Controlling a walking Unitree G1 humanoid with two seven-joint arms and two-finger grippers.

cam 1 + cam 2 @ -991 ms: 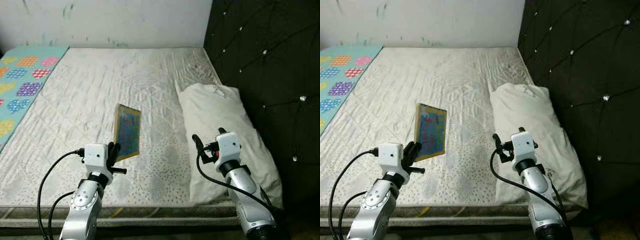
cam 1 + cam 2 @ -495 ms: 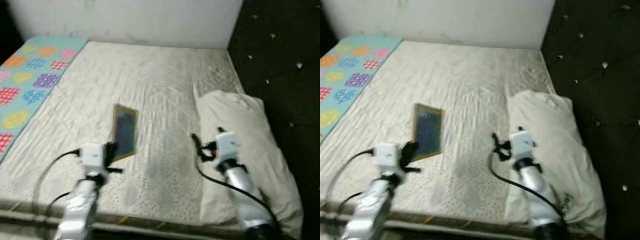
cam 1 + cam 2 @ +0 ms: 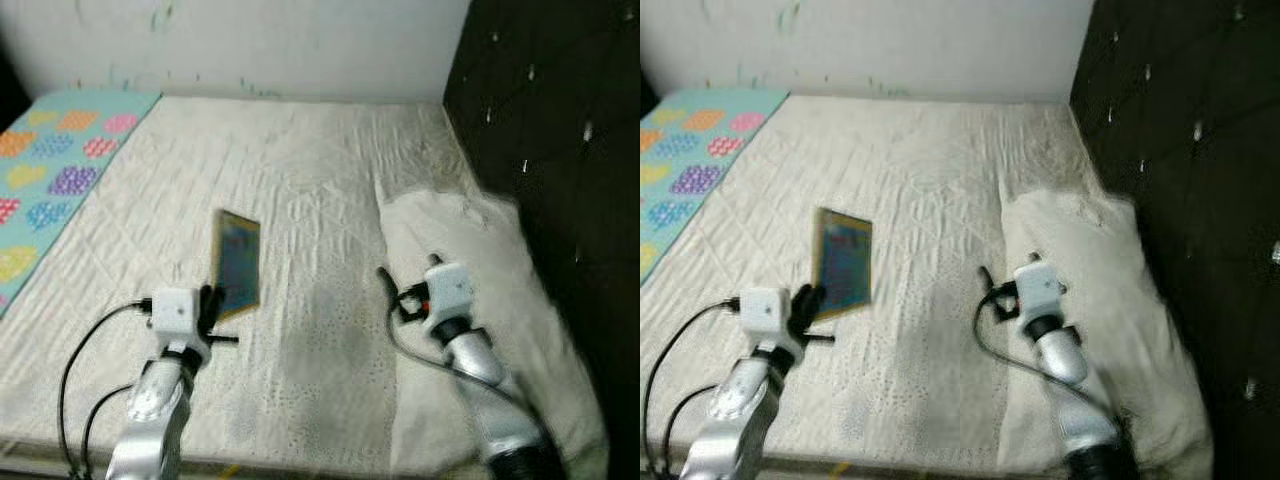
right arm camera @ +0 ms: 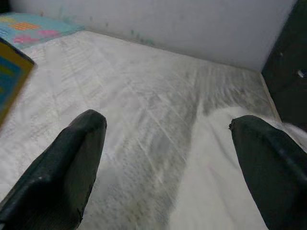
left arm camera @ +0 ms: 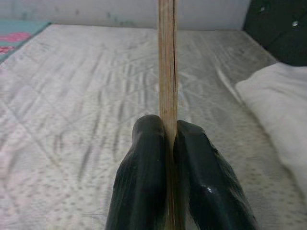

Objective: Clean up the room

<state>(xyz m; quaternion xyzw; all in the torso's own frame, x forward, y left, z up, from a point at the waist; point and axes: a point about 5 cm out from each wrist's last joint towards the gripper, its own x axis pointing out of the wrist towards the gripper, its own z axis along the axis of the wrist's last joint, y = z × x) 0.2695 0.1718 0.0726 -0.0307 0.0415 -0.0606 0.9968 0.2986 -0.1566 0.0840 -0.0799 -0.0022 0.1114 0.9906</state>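
- Left wrist view: the left gripper has its jaws clamped on the bottom edge of a thin wooden board, seen edge-on and standing upright.
- Head views: the board is held above the bed, over the mattress near its middle, long axis vertical, front facing the robot's right.
- The right gripper hovers over the mattress just beside the pillow, jaws wide apart and holding nothing.
- The board lies to the left of the right gripper, well apart from it; the left arm already carries it, so any placing move falls to that arm.
- A patterned mat lies along the bed's left side.
- Head views are blurred; the board's detail is unreadable.
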